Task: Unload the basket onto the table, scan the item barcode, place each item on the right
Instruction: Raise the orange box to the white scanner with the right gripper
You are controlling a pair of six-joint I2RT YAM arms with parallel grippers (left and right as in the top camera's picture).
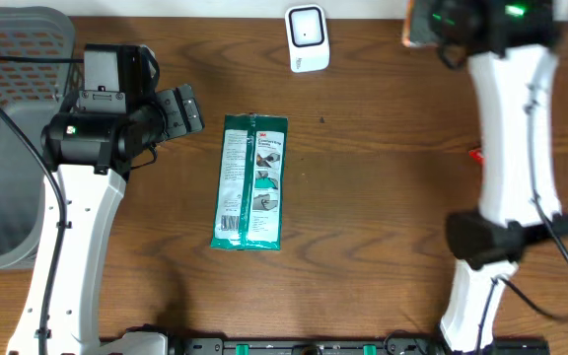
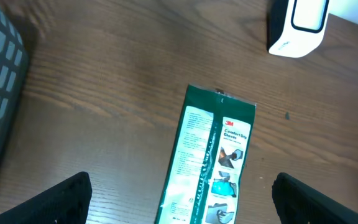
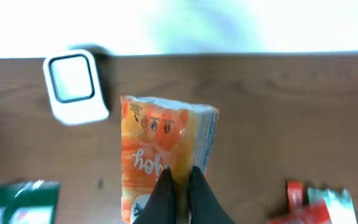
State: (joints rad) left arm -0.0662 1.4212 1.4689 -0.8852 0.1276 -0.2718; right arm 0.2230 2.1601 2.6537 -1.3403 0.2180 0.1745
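Your right gripper (image 3: pixel 179 180): jaws clamped on near end of one orange packet (image 3: pixel 160 137), held over counter (image 3: pixel 278 99). In right wrist view, packet long axis runs 12–6, free end at 12. One white scanner (image 3: pixel 73 84) at its 10 o'clock, apart. Your left gripper (image 2: pixel 182 196): jaws spread wide over one green packet (image 1: pixel 251 180), overhead long axis 12–6.

Brown wood-grain table (image 1: pixel 383 197)
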